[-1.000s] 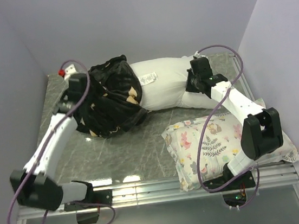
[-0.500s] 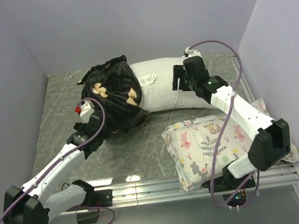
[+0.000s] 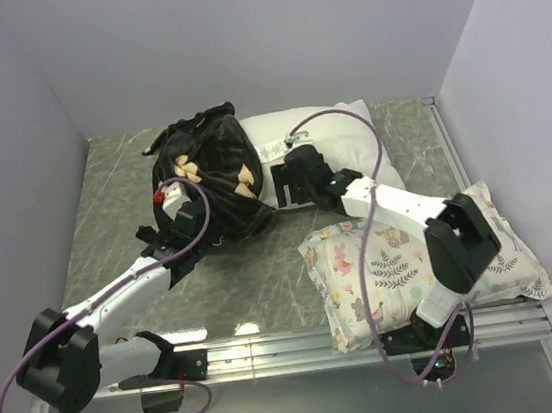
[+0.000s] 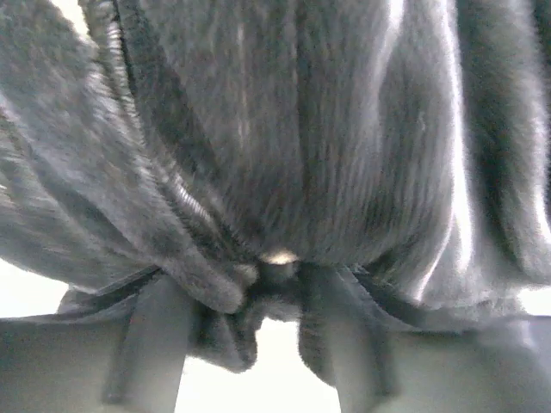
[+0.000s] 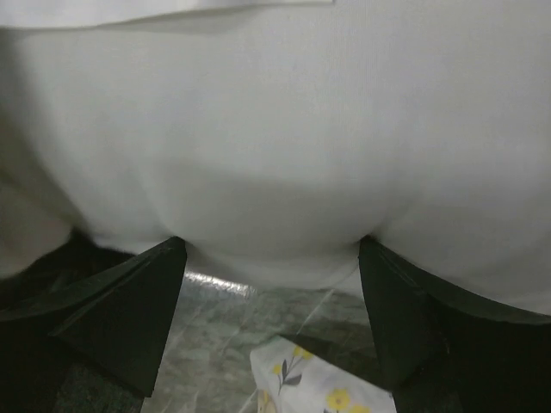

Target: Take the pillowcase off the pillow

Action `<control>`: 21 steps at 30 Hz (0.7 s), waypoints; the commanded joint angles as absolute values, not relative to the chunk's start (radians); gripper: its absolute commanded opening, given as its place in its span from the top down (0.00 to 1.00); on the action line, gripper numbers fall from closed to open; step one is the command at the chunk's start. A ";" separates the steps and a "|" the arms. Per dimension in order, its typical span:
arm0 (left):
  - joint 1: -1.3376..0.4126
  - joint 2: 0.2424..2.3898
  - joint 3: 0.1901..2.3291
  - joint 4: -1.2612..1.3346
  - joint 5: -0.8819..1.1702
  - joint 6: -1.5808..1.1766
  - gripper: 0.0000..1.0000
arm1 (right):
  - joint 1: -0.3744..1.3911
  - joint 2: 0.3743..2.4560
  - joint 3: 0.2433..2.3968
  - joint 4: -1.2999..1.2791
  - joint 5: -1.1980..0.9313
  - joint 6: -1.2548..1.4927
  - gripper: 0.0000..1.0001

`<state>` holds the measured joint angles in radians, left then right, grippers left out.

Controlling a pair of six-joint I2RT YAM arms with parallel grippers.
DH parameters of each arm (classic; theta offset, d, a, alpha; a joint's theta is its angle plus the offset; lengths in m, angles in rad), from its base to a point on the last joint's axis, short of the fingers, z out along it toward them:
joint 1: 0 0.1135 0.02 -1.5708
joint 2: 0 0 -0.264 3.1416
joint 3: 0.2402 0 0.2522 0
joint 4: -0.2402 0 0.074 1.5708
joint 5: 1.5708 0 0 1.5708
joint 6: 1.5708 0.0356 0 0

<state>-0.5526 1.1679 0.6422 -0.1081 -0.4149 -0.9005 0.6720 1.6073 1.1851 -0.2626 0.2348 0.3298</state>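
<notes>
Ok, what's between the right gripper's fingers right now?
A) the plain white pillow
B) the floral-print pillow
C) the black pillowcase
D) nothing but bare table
A: in the right wrist view the right gripper has its fingers spread either side of the plain white pillow, while the left gripper pinches the black pillowcase.

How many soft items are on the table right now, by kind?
Pillows: 2, the plain white pillow and the floral-print pillow
Pillowcases: 1, the black pillowcase, bunched over the white pillow's left end
Total: 3
</notes>
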 commanded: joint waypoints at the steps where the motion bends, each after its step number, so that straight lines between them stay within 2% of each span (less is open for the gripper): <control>1: -0.558 1.245 0.670 -0.066 -0.416 -0.891 0.50 | 0.673 1.666 1.184 -0.167 0.311 0.385 0.12; 2: -0.558 1.261 0.679 -0.087 -0.435 -0.894 0.59 | 0.675 1.692 1.186 -0.155 0.317 0.390 0.12; 3: -0.558 1.276 0.693 -0.104 -0.448 -0.893 0.84 | 0.676 1.700 1.184 -0.129 0.331 0.406 0.14; 4: -0.560 1.301 0.719 -0.121 -0.459 -0.894 0.95 | 0.676 1.704 1.181 -0.115 0.365 0.411 0.19; 5: -0.558 1.307 0.733 -0.144 -0.471 -0.896 1.00 | 0.676 1.704 1.180 -0.106 0.374 0.411 0.23; 6: -0.560 1.305 0.744 -0.173 -0.485 -0.890 1.00 | 0.675 1.701 1.187 -0.103 0.389 0.407 0.31; 7: -0.561 1.284 0.756 -0.184 -0.494 -0.882 0.99 | 0.678 1.695 1.192 -0.107 0.408 0.405 0.69; 8: -0.564 1.263 0.759 -0.195 -0.506 -0.871 1.00 | 0.678 1.671 1.195 -0.113 0.463 0.406 0.91; 9: -0.565 1.240 0.762 -0.227 -0.531 -0.868 1.00 | 0.677 1.651 1.201 -0.123 0.478 0.390 0.99; 12: -0.563 1.146 0.810 -0.326 -0.572 -0.842 0.99 | 0.672 1.585 1.259 -0.181 0.531 0.339 1.00; 17: -0.565 1.028 1.032 -0.455 -0.614 -0.738 0.99 | 0.667 1.488 1.423 -0.287 0.574 0.264 1.00; 21: -0.571 1.005 1.260 -0.567 -0.607 -0.666 0.99 | 0.658 1.474 1.712 -0.443 0.562 0.197 1.00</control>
<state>-0.5716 1.0603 1.0985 -0.4835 -0.5274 -0.7658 0.6800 1.5894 1.4799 -0.3843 0.4477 0.2817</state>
